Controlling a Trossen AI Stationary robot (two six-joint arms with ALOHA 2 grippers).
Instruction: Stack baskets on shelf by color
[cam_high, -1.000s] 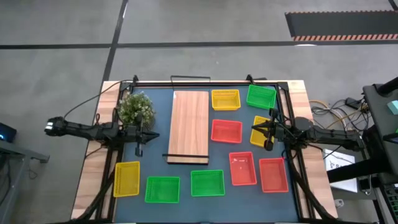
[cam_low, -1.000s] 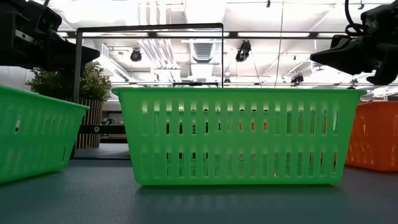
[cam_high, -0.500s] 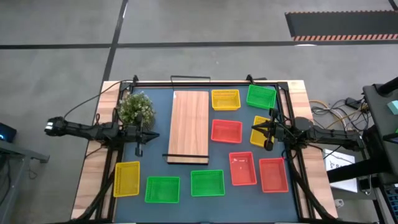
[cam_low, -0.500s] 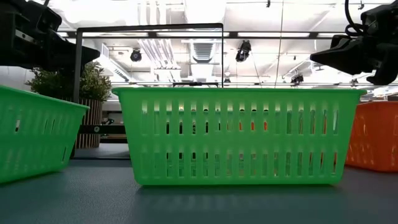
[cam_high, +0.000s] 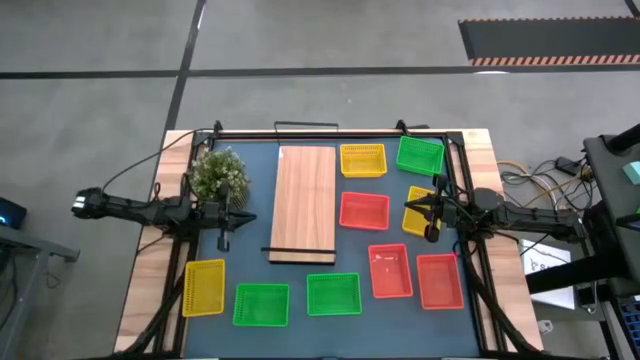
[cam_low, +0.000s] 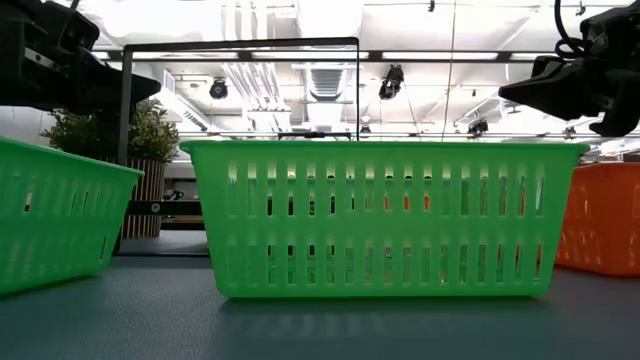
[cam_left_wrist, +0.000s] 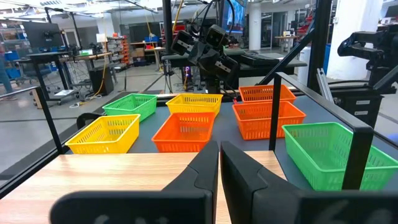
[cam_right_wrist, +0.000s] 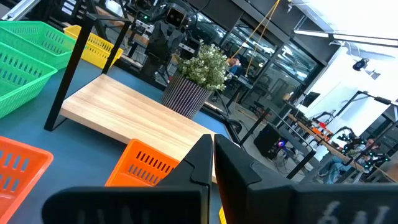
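The light-wood shelf (cam_high: 305, 205) lies flat on the blue table, bare. Around it stand the baskets on their bottoms: yellow ones (cam_high: 362, 160) (cam_high: 204, 287) (cam_high: 420, 212), green ones (cam_high: 420, 155) (cam_high: 333, 293) (cam_high: 261, 304), red-orange ones (cam_high: 364, 210) (cam_high: 390, 270) (cam_high: 438, 280). My left gripper (cam_high: 250, 217) hangs shut and level at the shelf's left edge, above the table. My right gripper (cam_high: 407, 207) hangs shut and level over a yellow basket at the right. Neither touches anything.
A bushy potted plant (cam_high: 218, 172) stands at the far left beside the shelf, close to my left arm. Black frame rails (cam_high: 300, 131) run around the table's edges. Bare blue table (cam_high: 250, 260) shows left of the shelf's near end.
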